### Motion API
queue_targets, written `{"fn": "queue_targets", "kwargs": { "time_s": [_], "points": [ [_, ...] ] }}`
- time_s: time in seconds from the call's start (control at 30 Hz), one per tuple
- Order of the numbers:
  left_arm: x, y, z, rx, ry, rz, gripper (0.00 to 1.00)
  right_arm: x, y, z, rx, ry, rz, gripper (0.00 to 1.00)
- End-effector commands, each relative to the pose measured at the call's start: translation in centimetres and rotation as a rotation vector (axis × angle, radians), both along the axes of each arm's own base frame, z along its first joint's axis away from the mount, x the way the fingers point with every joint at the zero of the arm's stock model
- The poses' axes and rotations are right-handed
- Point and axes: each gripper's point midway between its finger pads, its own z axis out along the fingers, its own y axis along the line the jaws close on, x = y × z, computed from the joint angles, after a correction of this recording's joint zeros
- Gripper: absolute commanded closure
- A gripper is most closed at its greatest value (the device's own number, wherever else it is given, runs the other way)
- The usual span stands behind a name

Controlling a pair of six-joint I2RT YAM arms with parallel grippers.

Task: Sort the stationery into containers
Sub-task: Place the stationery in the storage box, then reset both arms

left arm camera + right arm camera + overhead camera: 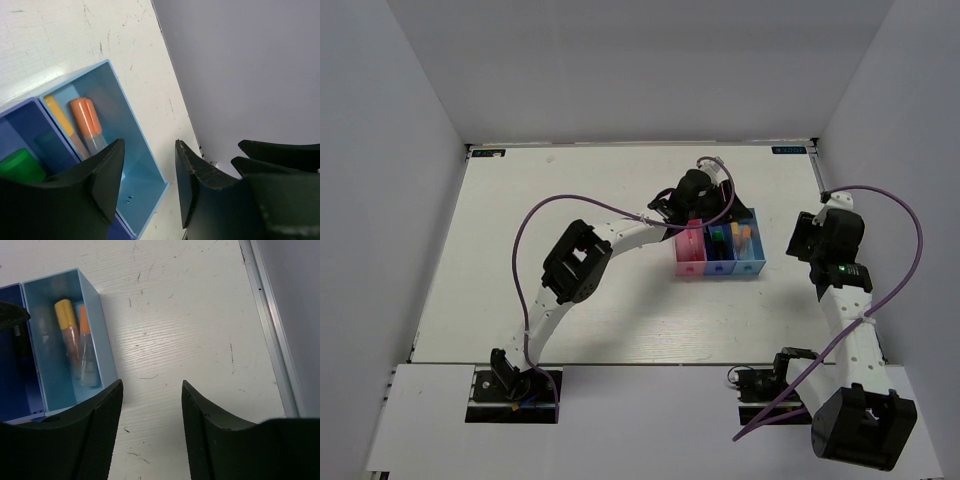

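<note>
"Two arms hang by the bins. Which is nearer?"

"Left one. In the top view it hangs over the upper end of the row: pink bin (689,264), blue bin (718,266), cyan bin (748,264). The left fingers (107,170) are parted with nothing between them. The right fingers (106,415) are spread and empty too, above the surface (175,330) just to the right of the cyan bin."

"Where's the stationery?"

"Inside, as far as I can see. A yellow marker (66,315) and an orange marker (84,326) lie side by side in the cyan bin, and a green cap (17,162) shows in the blue one. I can't spot a loose piece on the surface."

"Their long axis?"

"Along the bin's length, running top to bottom in the right wrist view. My guess is that sorting is about finished. If one needs shifting, the fingers should close across that axis, and the left arm has the shorter reach."
</note>
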Motion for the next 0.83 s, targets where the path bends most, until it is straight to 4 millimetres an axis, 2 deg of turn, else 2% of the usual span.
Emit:
{"fn": "queue_targets", "kwargs": {
  "time_s": [0.0,0.13,0.2,0.23,0.27,0.3,0.33,0.37,0.4,0.43,0.47,0.5,0.53,0.57,0.6,0.63,0.67,0.7,0.73,0.8],
  "points": [
    [0.5,-0.3,2.4,-0.03,-0.029,0.012,0.44,0.5,-0.1,1.2,0.022,-0.051,-0.008,0.46],
    [0.3,-0.1,2.6,-0.027,-0.032,0.012,0.48,0.4,-0.2,1.1,0.037,-0.05,-0.007,0.46],
    [-0.1,0.6,3.7,-0.021,-0.061,0.004,0.58,0.2,0.3,0.9,0.053,-0.041,0.031,0.42],
    [-0.3,1.1,5.2,-0.031,-0.082,-0.001,0.63,0.2,0.4,1.1,0.058,-0.043,0.041,0.4],
    [-0.9,2.2,5.4,-0.01,-0.076,-0.005,0.72,0.2,0.6,1.2,0.064,-0.045,0.056,0.31],
    [-1.0,2.9,5.7,0.016,-0.12,-0.016,0.89,-0.1,1.4,1.1,0.078,-0.033,0.1,0.3],
    [-2.0,4.3,6.4,0.048,-0.119,-0.02,0.99,-0.2,1.8,1.1,0.094,-0.03,0.126,0.3],
    [-3.2,6.2,6.4,0.113,-0.129,-0.038,1.0,-0.3,2.1,1.2,0.102,-0.031,0.142,0.28],
    [-4.4,8.1,8.4,0.16,-0.188,-0.052,1.0,-0.7,3.2,0.9,0.134,-0.009,0.195,0.28],
    [-5.2,9.8,6.6,0.235,-0.178,-0.04,1.0,-1.0,3.7,0.8,0.148,-0.001,0.218,0.27],
    [-7.4,12.8,8.8,0.273,-0.235,-0.06,0.97,-1.0,4.2,1.0,0.166,-0.001,0.243,0.23],
    [-8.8,15.3,5.8,0.381,-0.189,-0.066,0.82,-1.2,4.4,0.9,0.163,0.008,0.254,0.18],
    [-9.0,17.2,5.4,0.457,-0.242,-0.06,0.38,-1.3,4.6,0.8,0.18,0.013,0.252,0.1],
    [-11.5,21.4,4.7,0.548,-0.21,-0.05,0.22,-1.3,4.7,1.2,0.218,0.006,0.226,0.1],
    [-12.3,22.9,4.5,0.58,-0.213,-0.052,0.06,-1.2,4.9,1.2,0.229,0.01,0.221,0.1],
    [-12.4,24.6,4.0,0.632,-0.236,-0.04,0.0,-1.2,5.1,1.5,0.243,0.0,0.222,0.1],
    [-13.5,26.3,5.2,0.631,-0.248,-0.027,0.0,-1.2,5.2,1.3,0.261,0.002,0.219,0.1],
    [-15.2,29.0,3.0,0.672,-0.215,-0.027,0.0,-1.3,5.4,1.2,0.268,0.002,0.225,0.1],
    [-15.4,30.3,2.7,0.676,-0.213,-0.015,0.0,-1.3,5.8,1.3,0.287,0.001,0.243,0.1],
    [-16.8,34.1,2.0,0.682,-0.208,0.04,0.0,-1.5,6.5,1.5,0.307,0.0,0.28,0.1]
  ]
}}
